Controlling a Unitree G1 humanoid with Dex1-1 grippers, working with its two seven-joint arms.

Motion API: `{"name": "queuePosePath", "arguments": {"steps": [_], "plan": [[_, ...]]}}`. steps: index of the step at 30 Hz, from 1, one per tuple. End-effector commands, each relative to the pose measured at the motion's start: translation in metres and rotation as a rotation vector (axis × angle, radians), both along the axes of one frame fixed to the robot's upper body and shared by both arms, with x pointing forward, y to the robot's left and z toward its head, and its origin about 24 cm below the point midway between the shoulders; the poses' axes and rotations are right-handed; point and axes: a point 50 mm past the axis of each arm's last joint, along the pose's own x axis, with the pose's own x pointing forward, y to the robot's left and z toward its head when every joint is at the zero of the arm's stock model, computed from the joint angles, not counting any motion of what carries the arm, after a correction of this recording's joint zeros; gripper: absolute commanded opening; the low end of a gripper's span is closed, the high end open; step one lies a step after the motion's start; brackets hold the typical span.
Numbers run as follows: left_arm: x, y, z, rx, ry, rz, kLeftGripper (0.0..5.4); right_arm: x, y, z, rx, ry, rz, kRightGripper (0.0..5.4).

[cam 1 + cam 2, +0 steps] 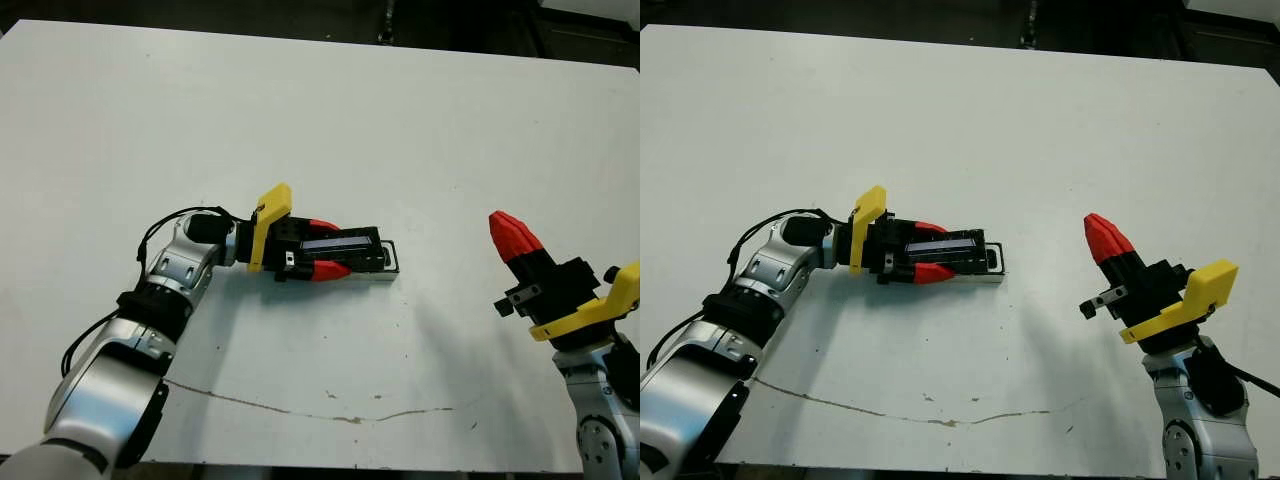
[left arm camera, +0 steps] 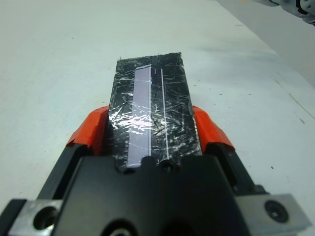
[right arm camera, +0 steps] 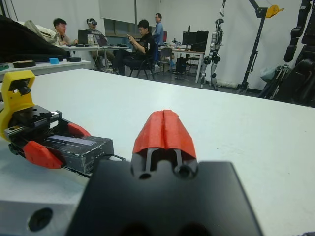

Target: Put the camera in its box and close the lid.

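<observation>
On the white bench (image 1: 420, 140), my left tool (image 1: 330, 248) grips the lid (image 1: 345, 240) by its long edges, over the box (image 1: 388, 268). My right tool (image 1: 1106, 238) hovers well apart, clenched on nothing.

We see even, bright overhead light, soft shadows beside both arms on the table (image 1: 420, 120), glare streaking the lid (image 2: 147, 113).

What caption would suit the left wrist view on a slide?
Left claw grips the black lid by its sides above the white table.
</observation>
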Motion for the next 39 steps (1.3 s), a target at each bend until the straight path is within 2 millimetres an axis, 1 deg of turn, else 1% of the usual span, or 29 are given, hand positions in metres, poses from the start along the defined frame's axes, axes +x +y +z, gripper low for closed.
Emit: {"name": "queuePosePath", "arguments": {"steps": [1, 9, 15, 26, 30, 35, 39], "plan": [[-0.018, -0.023, -0.036, 0.068, 0.125, -0.078, 3.13, -0.001, -0.005, 0.000, -0.020, 0.008, -0.007, 0.00], [-0.017, -0.047, -0.034, 0.083, 0.073, -0.112, 3.13, -0.002, -0.006, -0.001, -0.003, 0.018, -0.011, 0.00], [-0.019, -0.060, -0.032, 0.054, 0.091, -0.148, 3.13, -0.002, -0.006, -0.001, -0.012, 0.014, -0.024, 0.00], [-0.021, -0.067, -0.034, 0.048, 0.087, -0.150, 3.13, -0.003, -0.006, -0.001, -0.020, 0.017, -0.027, 0.00], [-0.022, -0.071, -0.035, 0.079, 0.065, -0.139, 3.13, -0.002, -0.006, -0.002, -0.009, 0.013, -0.013, 0.00], [-0.021, -0.078, -0.036, 0.117, 0.063, -0.063, 3.13, -0.002, -0.005, -0.001, -0.009, 0.016, -0.015, 0.00], [-0.021, -0.078, -0.035, 0.134, 0.011, -0.037, 3.78, -0.003, -0.005, -0.001, 0.007, 0.027, -0.013, 0.00]]}}
